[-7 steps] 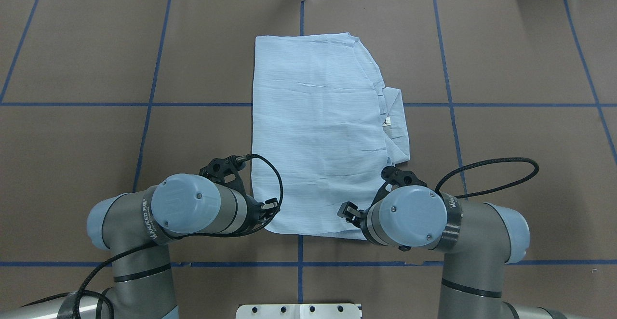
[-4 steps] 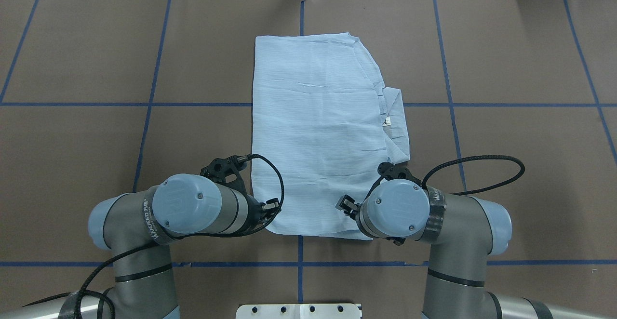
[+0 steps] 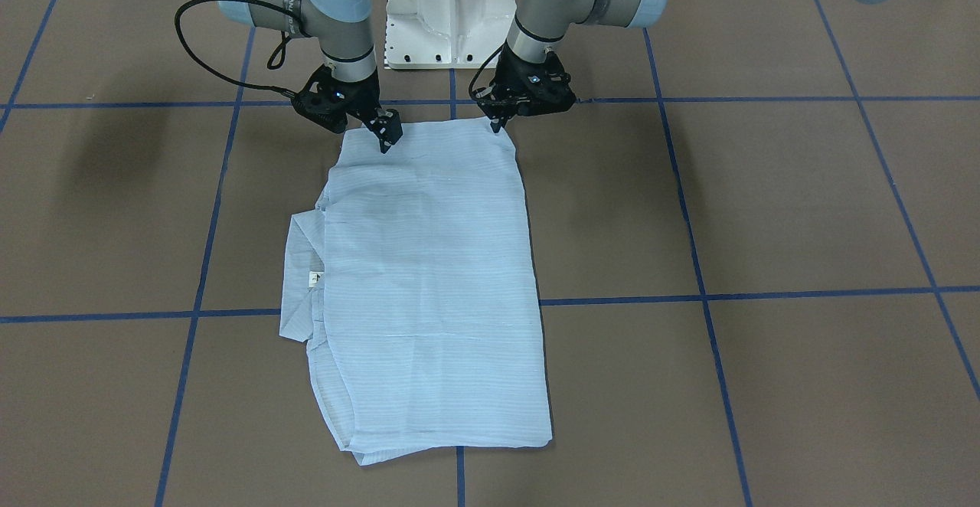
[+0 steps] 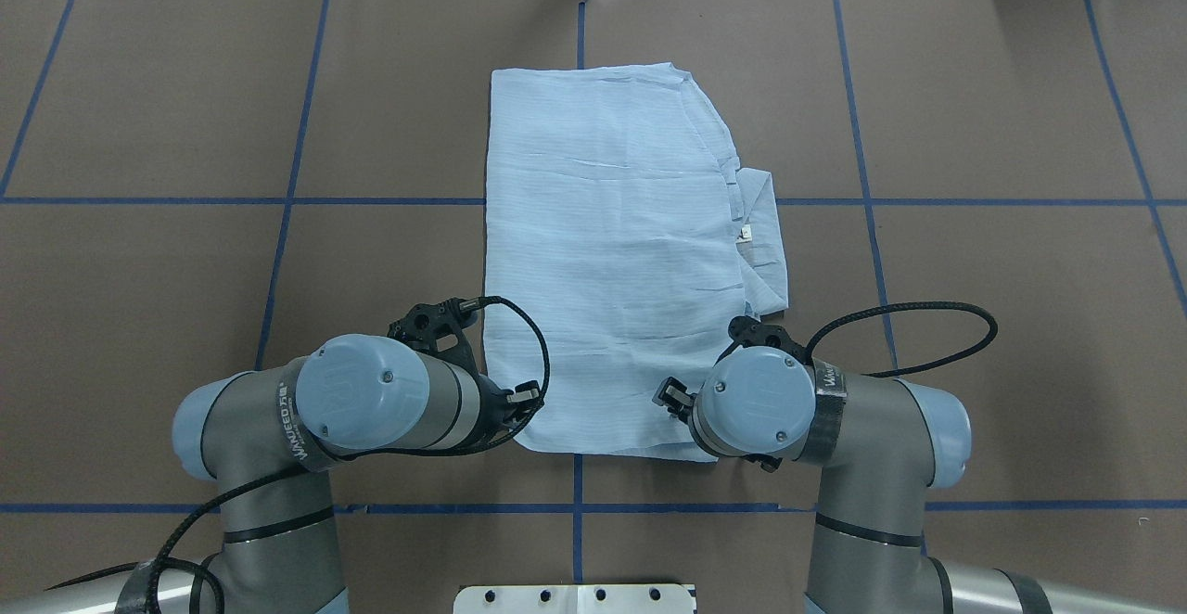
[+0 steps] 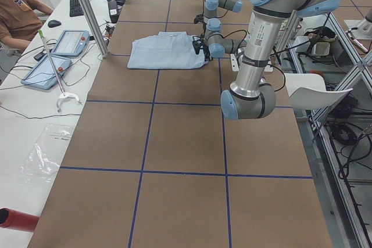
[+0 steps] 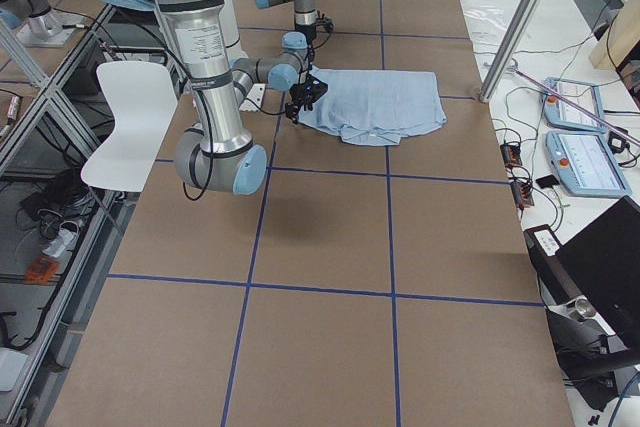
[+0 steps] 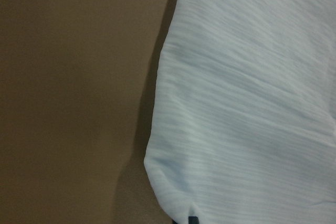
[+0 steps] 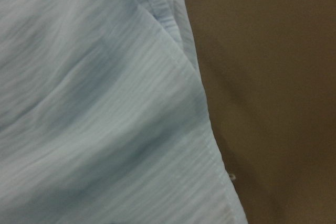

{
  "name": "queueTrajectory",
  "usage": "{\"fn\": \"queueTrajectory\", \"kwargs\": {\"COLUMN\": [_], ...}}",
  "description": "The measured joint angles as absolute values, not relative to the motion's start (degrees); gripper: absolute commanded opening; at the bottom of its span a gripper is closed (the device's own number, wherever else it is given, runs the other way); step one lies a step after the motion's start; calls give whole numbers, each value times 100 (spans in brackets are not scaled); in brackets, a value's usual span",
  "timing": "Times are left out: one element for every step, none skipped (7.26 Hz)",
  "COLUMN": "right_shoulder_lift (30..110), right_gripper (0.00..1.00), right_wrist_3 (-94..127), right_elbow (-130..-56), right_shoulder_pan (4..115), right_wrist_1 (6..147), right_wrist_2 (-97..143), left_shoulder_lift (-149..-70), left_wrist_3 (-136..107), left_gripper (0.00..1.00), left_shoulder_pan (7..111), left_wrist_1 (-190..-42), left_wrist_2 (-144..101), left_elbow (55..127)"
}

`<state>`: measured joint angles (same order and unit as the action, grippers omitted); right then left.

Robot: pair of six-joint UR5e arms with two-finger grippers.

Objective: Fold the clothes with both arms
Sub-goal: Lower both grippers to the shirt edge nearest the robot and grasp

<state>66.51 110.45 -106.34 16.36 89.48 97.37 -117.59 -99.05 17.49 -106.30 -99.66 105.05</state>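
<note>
A thin pale-blue striped shirt (image 3: 429, 277) is lying folded mid-frame. The black left gripper (image 3: 496, 122) and right gripper (image 3: 387, 139) are sitting at its upper corners; the left is closed, the right is open.

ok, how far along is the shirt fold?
Done: the shirt lies flat as a long rectangle, no sleeve sticking out, with the collar poking out on the robot's right.
In hand: the left claw and right claw sit at the two near-edge corners. The left is closed, the right is open.
Left: the near edge is not yet lifted, so the end-to-end fold probably remains.
</note>
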Motion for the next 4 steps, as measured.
{"fn": "queueTrajectory", "kwargs": {"right_shoulder_lift": [6645,6642,6645,6649], "right_gripper": [100,99,95,88], "right_wrist_3": [11049,11053,11058,11062], "right_elbow": [-10635,-10647,-10665,-10673], "right_shoulder_pan": [1616,1594,1581,1578], "right_wrist_1": [8948,8948,8947,8947], "right_wrist_2": [9738,9738,9738,9738], "left_shoulder_lift": [-11759,-11758,-11755,-11754], "left_wrist_3": [-9905,-9903,-9900,-9898], "left_gripper": [0,0,0,0], "left_shoulder_pan": [1749,1750,1753,1755], "left_wrist_1": [-10628,-10627,-10626,-10626], "left_wrist_2": [-9963,-9963,-9960,-9961], "left_elbow": [10503,10503,10500,10499]}}
